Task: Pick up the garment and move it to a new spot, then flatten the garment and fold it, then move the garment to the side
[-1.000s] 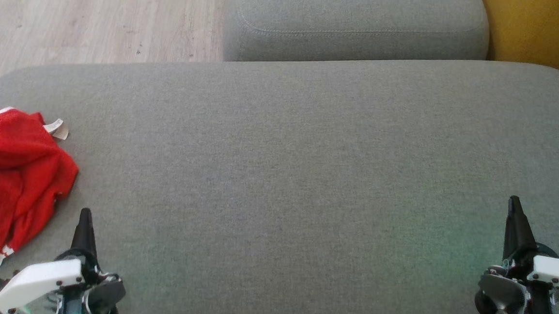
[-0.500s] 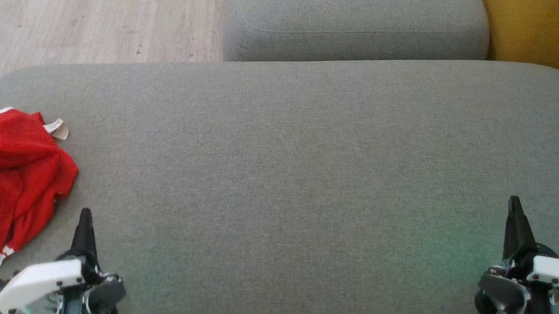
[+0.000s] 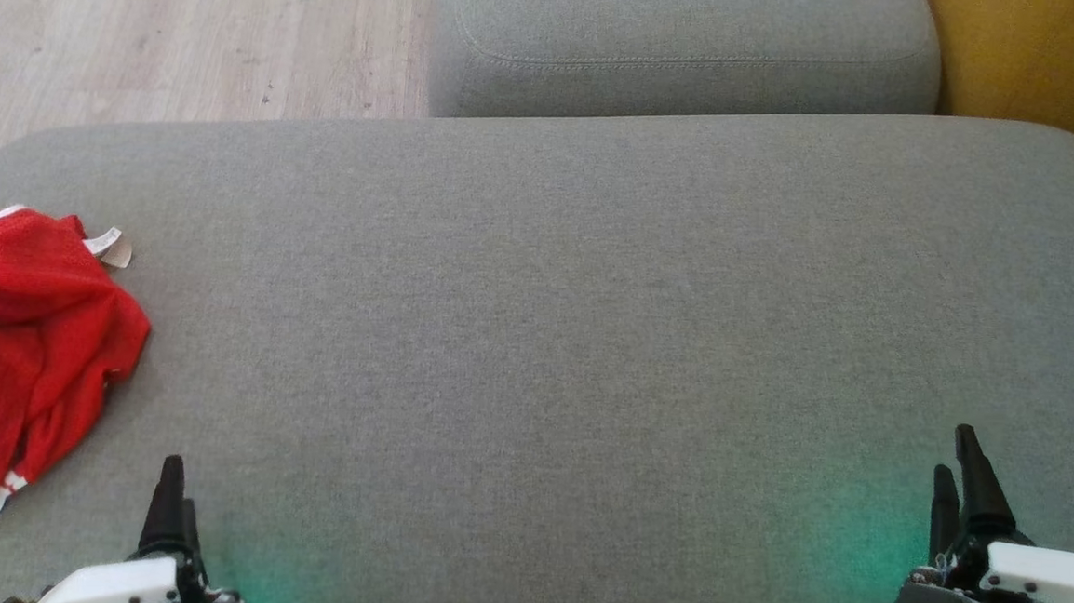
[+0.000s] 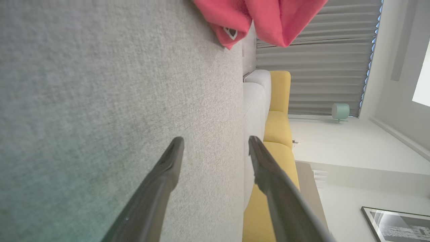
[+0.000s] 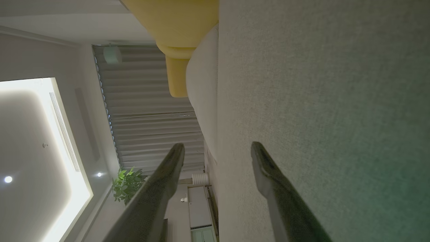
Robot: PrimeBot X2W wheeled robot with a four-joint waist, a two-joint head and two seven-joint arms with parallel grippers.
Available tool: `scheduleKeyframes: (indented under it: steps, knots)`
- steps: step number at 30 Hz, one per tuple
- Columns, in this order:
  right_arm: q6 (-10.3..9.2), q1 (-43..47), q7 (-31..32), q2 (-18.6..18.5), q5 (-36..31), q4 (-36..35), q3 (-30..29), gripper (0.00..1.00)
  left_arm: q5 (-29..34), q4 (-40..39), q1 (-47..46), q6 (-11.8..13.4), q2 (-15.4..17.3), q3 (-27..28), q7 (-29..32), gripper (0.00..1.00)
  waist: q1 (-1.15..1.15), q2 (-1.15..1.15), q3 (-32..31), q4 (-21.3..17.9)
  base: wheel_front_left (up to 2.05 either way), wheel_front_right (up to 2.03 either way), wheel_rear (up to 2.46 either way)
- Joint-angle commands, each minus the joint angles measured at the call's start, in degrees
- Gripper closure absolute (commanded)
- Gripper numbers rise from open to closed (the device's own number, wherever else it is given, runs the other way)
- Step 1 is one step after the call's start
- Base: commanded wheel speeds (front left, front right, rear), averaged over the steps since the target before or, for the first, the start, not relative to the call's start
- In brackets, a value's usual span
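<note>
The garment [image 3: 26,354] is lying crumpled at the cushion's [image 3: 544,339] left. The left gripper [image 3: 178,494] and right gripper [image 3: 954,457] are hovering near, fingers apart, likely readying pickup.

Home living rm: grey sofa [image 3: 593,296], curtains [image 4: 315,50], plant [image 5: 127,183]

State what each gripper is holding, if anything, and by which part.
Nothing is held: the left gripper and right gripper stand open, and the red garment lies apart.

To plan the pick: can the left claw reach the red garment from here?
Probably yes. The left claw is open, the red garment lies just to its left on the grey cushion, and nothing stands between them.
</note>
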Motion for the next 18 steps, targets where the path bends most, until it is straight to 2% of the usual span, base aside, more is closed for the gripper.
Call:
scheduleKeyframes:
  steps: [1, 18]
  knots:
    - [0.00, -2.4, -0.8, -0.9, -0.8, -2.3, 0.4, 0.00, 0.9, -2.0, -2.3, 0.0, 0.5, -0.1, -0.4, 0.00, 0.00, 0.00, 0.0, 0.0, 0.00, 0.00, 0.00]
    - [-0.01, -3.3, -3.9, -2.5, -12.6, -3.0, 3.9, 0.00, 14.4, -3.2, -2.2, -0.1, 1.0, -1.7, -3.3, 0.00, 0.00, 0.00, 0.1, -0.1, 0.00, 0.00, 0.00]
